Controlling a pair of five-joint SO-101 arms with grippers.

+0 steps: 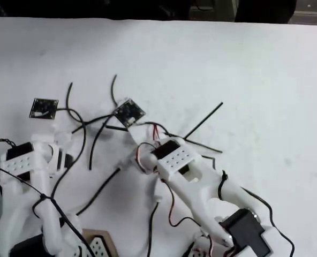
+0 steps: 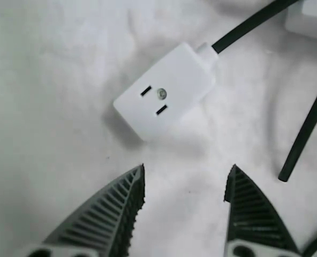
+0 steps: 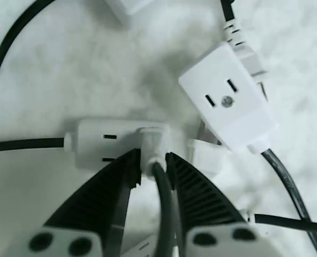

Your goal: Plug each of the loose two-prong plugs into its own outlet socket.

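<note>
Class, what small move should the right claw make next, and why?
Probably open and let go of the plug: the right claw is shut on the plug, which already sits in the socket.

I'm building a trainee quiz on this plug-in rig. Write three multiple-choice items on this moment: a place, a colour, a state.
1. Where is the socket near the left gripper? A between its fingers; B on the table beyond its fingers; C lifted off the table.
2. That socket's cable is: A black; B white; C blue.
3. The right gripper is: A open, empty; B shut on a plug; C shut, empty.
Answers: B, bare table lies between socket and fingers; A, it shows black; B, the fingers clamp the plug.
</note>
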